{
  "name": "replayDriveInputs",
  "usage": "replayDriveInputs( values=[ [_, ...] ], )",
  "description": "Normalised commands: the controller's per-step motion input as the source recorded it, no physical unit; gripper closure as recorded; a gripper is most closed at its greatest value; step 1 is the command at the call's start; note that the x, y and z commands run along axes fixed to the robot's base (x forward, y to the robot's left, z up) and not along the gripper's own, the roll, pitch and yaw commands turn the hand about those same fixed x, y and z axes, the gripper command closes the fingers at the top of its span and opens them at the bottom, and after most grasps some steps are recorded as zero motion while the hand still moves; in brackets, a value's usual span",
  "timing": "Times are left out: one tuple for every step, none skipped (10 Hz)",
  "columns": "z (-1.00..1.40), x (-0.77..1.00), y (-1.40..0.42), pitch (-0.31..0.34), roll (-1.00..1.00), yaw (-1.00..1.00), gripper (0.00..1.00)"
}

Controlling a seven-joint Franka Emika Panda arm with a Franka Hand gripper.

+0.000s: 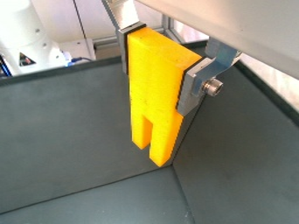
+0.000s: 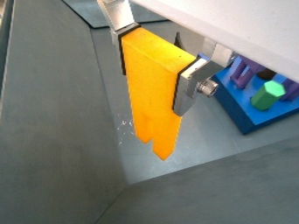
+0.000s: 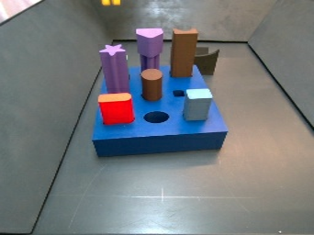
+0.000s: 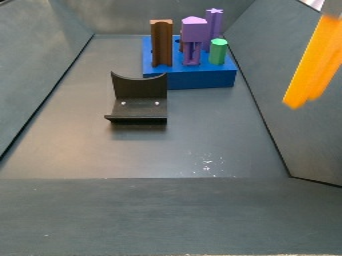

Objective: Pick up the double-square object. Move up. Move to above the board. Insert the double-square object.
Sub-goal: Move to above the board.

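Clearly we have the double-square object [image 1: 158, 92] in hand: in both wrist views the gripper [image 1: 163, 66] has its two silver fingers [image 1: 198, 83] closed against the flat faces of the orange-yellow block near its top, and the two columns with the groove between them hang down clear of the dark floor. In a side view the same block [image 4: 313, 62] shows as an orange slab at about three o'clock, high above the floor and well apart from the board [image 4: 207, 75], which sits toward twelve o'clock behind the fixture [image 4: 138, 100]. In a side view the board [image 3: 166, 138] carries many pegs already: a red block [image 3: 117, 108], a brown cylinder [image 3: 152, 84], a purple star peg [image 3: 113, 66], a purple heart-shaped peg [image 3: 150, 46], a tall brown rectangular peg [image 3: 185, 53] and a grey-blue block [image 3: 199, 104]. We judge the pick and lift as done, with the travel to the board and the insertion not yet done. What worries us is the crowding: the free holes lie among standing pegs, so a low or drifting approach could knock the block's long lower end into one of them or into the board's edge. The grip is high on a tall piece, so any such touch could swing the block in the pads, leaving it tilted and liable to jam at the hole's rim.
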Motion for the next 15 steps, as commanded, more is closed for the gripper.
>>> replayDriveInputs(
  values=[
    [0.11,0.34,-1.0,-0.037,0.1,-1.0,1.0],
    [0.1,0.34,-1.0,-0.042,0.1,-1.0,1.0],
    [0.1,0.34,-1.0,-0.053,0.09,-1.0,1.0],
    [0.1,0.34,-1.0,-0.066,0.05,-1.0,1.0],
    [0.1,0.34,-1.0,-0.073,0.02,-1.0,1.0],
    [0.1,0.34,-1.0,-0.061,-0.01,-0.88,1.0],
    [0.1,0.34,-1.0,-0.019,-0.03,-0.54,1.0],
    [0.1,0.34,-1.0,-0.001,-0.04,-0.4,1.0],
    [0.1,0.35,-1.0,0.036,-0.05,-0.19,1.0],
    [0.1,0.36,-1.0,0.051,-0.04,-0.09,1.0],
    [0.1,0.37,-1.0,0.073,-0.01,-0.03,1.0],
    [0.1,0.38,-1.0,0.091,-0.02,-0.01,1.0],
    [0.1,0.38,-1.0,0.101,-0.01,0.0,1.0],
    [0.1,0.39,-1.0,0.111,-0.02,0.0,1.0],
    [0.11,0.4,-1.0,0.113,0.0,0.0,1.0]
  ],
)
